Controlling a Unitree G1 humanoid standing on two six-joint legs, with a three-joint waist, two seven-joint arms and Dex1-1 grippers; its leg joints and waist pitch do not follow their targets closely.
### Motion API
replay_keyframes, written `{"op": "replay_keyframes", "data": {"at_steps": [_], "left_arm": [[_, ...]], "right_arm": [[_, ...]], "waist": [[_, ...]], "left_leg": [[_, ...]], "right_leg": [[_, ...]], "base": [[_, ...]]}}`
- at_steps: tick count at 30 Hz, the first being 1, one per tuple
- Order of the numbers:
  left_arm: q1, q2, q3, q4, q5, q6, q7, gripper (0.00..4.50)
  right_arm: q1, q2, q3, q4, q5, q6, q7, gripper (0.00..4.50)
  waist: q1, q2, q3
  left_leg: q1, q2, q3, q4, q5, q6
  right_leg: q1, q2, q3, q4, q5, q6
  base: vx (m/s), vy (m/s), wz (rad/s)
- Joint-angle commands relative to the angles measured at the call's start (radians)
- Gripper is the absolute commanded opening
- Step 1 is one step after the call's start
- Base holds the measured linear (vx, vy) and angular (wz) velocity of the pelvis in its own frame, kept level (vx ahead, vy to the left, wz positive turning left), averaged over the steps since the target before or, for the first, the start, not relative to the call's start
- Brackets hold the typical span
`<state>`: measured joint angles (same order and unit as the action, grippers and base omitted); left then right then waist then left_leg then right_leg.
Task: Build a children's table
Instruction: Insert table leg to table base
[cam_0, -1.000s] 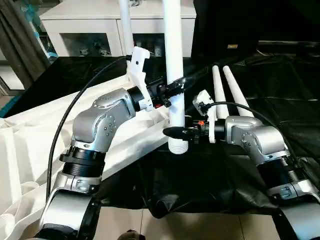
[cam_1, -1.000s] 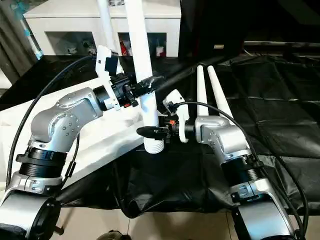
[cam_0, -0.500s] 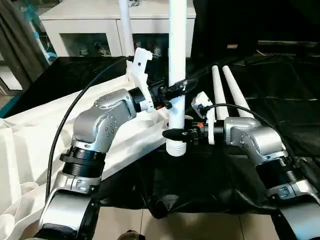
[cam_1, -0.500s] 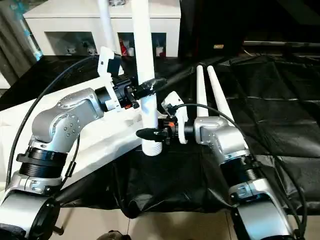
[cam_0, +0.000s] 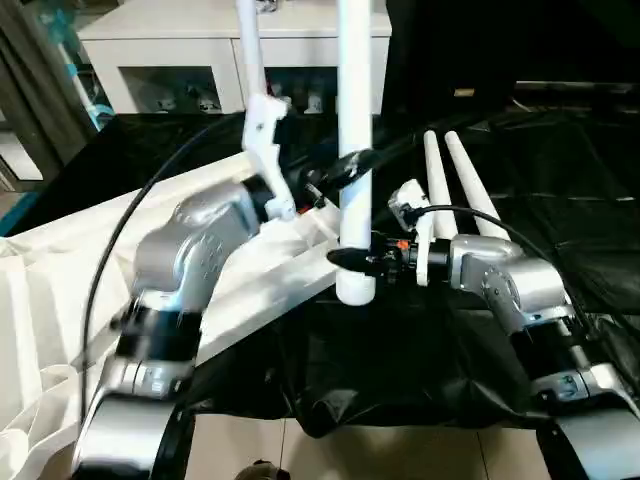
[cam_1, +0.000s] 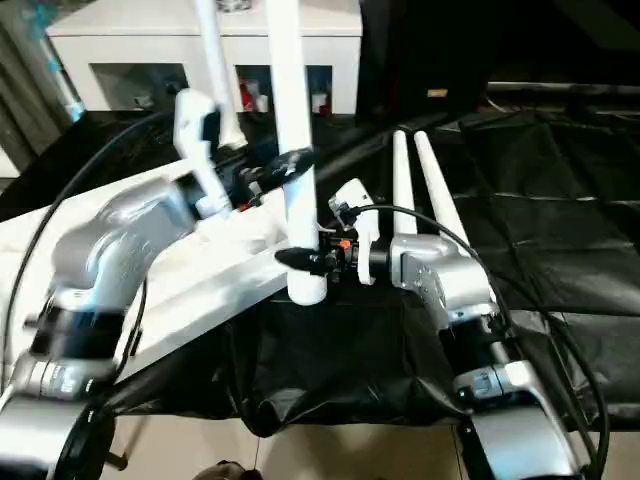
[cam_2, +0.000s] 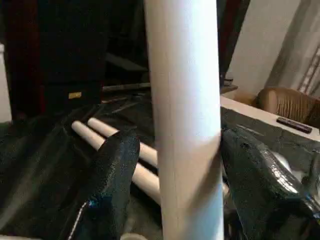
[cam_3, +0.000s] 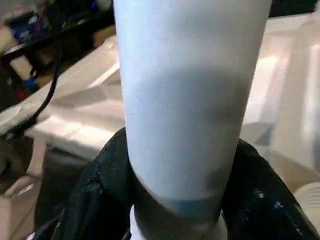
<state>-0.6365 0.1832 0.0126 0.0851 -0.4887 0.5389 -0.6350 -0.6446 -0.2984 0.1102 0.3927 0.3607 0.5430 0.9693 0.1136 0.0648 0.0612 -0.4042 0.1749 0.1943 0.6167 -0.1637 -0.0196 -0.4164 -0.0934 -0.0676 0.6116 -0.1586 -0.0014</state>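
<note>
One white table leg stands upright, its lower end at the near corner of the white tabletop, which lies on the left. My right gripper is shut on this leg low down, and its fingers wrap both sides. Higher up, my left gripper is open, its fingers spread on either side of the leg with a gap. A second leg rises upright behind the left arm. Two more legs lie side by side on the black cloth.
White cabinets with glass fronts stand at the back, beside a dark panel. Black cloth covers the table on the right, and a white sheet lies on the left. A black cable arcs over my left arm.
My left gripper's fingers have spread off the upright leg and the left arm has drawn back slightly to the left. The right gripper keeps its hold, and the leg stays upright.
</note>
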Motion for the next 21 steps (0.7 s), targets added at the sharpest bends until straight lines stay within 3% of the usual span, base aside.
{"op": "replay_keyframes", "data": {"at_steps": [1, 3, 4, 6, 7, 10, 11, 13, 14, 15, 16, 18, 19, 20, 21], "left_arm": [[0.036, 0.018, 0.039, -0.024, 0.013, -0.009, 0.041, 2.92], [0.051, 0.020, 0.046, -0.036, 0.016, -0.011, 0.051, 2.92], [0.097, 0.025, 0.079, -0.061, 0.042, -0.035, 0.116, 2.92], [0.123, 0.024, 0.098, -0.073, 0.060, -0.040, 0.159, 2.92], [0.175, 0.026, 0.127, -0.089, 0.110, -0.049, 0.243, 2.92], [0.278, 0.007, 0.155, -0.144, 0.219, -0.136, 0.375, 2.92], [0.306, -0.002, 0.160, -0.172, 0.246, -0.155, 0.404, 2.92], [0.348, -0.014, 0.165, -0.216, 0.279, -0.178, 0.445, 2.92], [0.434, -0.020, 0.145, -0.302, 0.369, -0.217, 0.510, 2.92], [0.440, -0.020, 0.143, -0.307, 0.375, -0.220, 0.514, 2.92], [0.500, -0.018, 0.116, -0.348, 0.431, -0.260, 0.545, 2.92], [0.578, -0.056, 0.106, -0.377, 0.449, -0.333, 0.576, 2.92], [0.599, -0.069, 0.107, -0.381, 0.454, -0.363, 0.586, 2.92], [0.599, -0.069, 0.107, -0.381, 0.454, -0.363, 0.586, 2.92], [0.623, -0.086, 0.113, -0.380, 0.446, -0.387, 0.588, 2.92]], "right_arm": [[0.015, -0.003, -0.047, -0.065, 0.022, -0.024, -0.038, 1.91], [0.022, -0.003, -0.055, -0.078, 0.021, -0.026, -0.054, 1.91], [0.049, -0.003, -0.087, -0.110, -0.018, -0.052, -0.155, 1.91], [0.069, -0.005, -0.101, -0.129, -0.051, -0.072, -0.215, 1.91], [0.116, -0.011, -0.104, -0.174, -0.116, -0.121, -0.297, 1.91], [0.212, 0.065, -0.183, -0.323, -0.090, -0.152, -0.406, 1.91], [0.237, 0.079, -0.188, -0.361, -0.112, -0.176, -0.439, 1.91], [0.273, 0.094, -0.188, -0.415, -0.149, -0.213, -0.487, 1.91], [0.331, 0.117, -0.181, -0.509, -0.232, -0.213, -0.605, 1.91], [0.335, 0.118, -0.180, -0.515, -0.237, -0.212, -0.613, 1.91], [0.387, 0.129, -0.171, -0.577, -0.270, -0.192, -0.670, 1.91], [0.497, 0.142, -0.161, -0.659, -0.241, -0.249, -0.639, 1.91], [0.530, 0.146, -0.159, -0.680, -0.229, -0.279, -0.620, 1.91], [0.530, 0.146, -0.159, -0.680, -0.229, -0.279, -0.620, 1.91], [0.564, 0.143, -0.159, -0.698, -0.252, -0.305, -0.628, 1.91]], "waist": [[0.000, -0.003, -0.080], [-0.002, -0.006, -0.081], [-0.004, -0.009, -0.079], [-0.002, -0.008, -0.078], [-0.006, -0.010, -0.079], [-0.007, -0.007, -0.079], [-0.008, 0.001, -0.081], [-0.012, -0.002, -0.076], [-0.015, 0.002, -0.074], [-0.020, 0.001, -0.067], [-0.024, -0.001, -0.066], [-0.028, -0.004, -0.065], [-0.034, -0.014, -0.064], [-0.034, -0.011, -0.065], [-0.039, -0.018, -0.064]], "left_leg": [[0.028, 0.048, -0.031, -0.080, -0.287, -0.014], [0.029, 0.047, -0.032, -0.082, -0.295, -0.019], [0.029, 0.049, -0.032, -0.084, -0.304, -0.024], [0.029, 0.052, -0.034, -0.086, -0.296, -0.034], [0.029, 0.047, -0.031, -0.084, -0.297, -0.039], [0.027, 0.047, -0.032, -0.088, -0.306, -0.033], [0.026, 0.045, -0.033, -0.087, -0.299, -0.024], [0.026, 0.048, -0.035, -0.092, -0.330, -0.030], [0.030, 0.047, -0.034, -0.092, -0.353, -0.035], [0.029, 0.052, -0.038, -0.099, -0.382, -0.043], [0.036, 0.048, -0.038, -0.099, -0.409, -0.046], [0.040, 0.047, -0.036, -0.100, -0.420, -0.042], [0.039, 0.046, -0.034, -0.103, -0.421, -0.034], [0.037, 0.044, -0.038, -0.104, -0.427, -0.033], [0.034, 0.046, -0.038, -0.106, -0.433, -0.033]], "right_leg": [[0.047, -0.053, 0.036, -0.073, -0.300, -0.184], [0.046, -0.050, 0.036, -0.074, -0.301, -0.173], [0.046, -0.051, 0.036, -0.077, -0.316, -0.169], [0.044, -0.052, 0.038, -0.076, -0.313, -0.159], [0.042, -0.049, 0.037, -0.078, -0.317, -0.146], [0.043, -0.050, 0.039, -0.085, -0.338, -0.107], [0.042, -0.048, 0.037, -0.084, -0.337, -0.099], [0.037, -0.046, 0.035, -0.093, -0.377, -0.085], [0.032, -0.045, 0.035, -0.095, -0.405, -0.083], [0.031, -0.044, 0.035, -0.103, -0.443, -0.063], [0.026, -0.042, 0.035, -0.110, -0.492, -0.038], [0.025, -0.044, 0.037, -0.121, -0.531, -0.010], [0.024, -0.041, 0.037, -0.127, -0.527, -0.003], [0.026, -0.042, 0.035, -0.125, -0.531, -0.003], [0.028, -0.040, 0.035, -0.126, -0.539, -0.001]], "base": [[0.000, 0.000, 0.00], [0.000, 0.000, 0.00], [0.000, 0.000, 0.00], [0.000, 0.000, 0.00], [0.000, 0.000, 0.00], [0.000, 0.000, 0.00], [0.000, 0.000, 0.00], [0.000, 0.000, 0.00], [0.000, 0.000, 0.00], [0.000, 0.000, 0.00], [0.000, 0.000, 0.00], [0.000, 0.000, 0.00], [0.000, 0.000, 0.00], [0.000, 0.000, 0.00], [0.000, 0.000, 0.00]]}}
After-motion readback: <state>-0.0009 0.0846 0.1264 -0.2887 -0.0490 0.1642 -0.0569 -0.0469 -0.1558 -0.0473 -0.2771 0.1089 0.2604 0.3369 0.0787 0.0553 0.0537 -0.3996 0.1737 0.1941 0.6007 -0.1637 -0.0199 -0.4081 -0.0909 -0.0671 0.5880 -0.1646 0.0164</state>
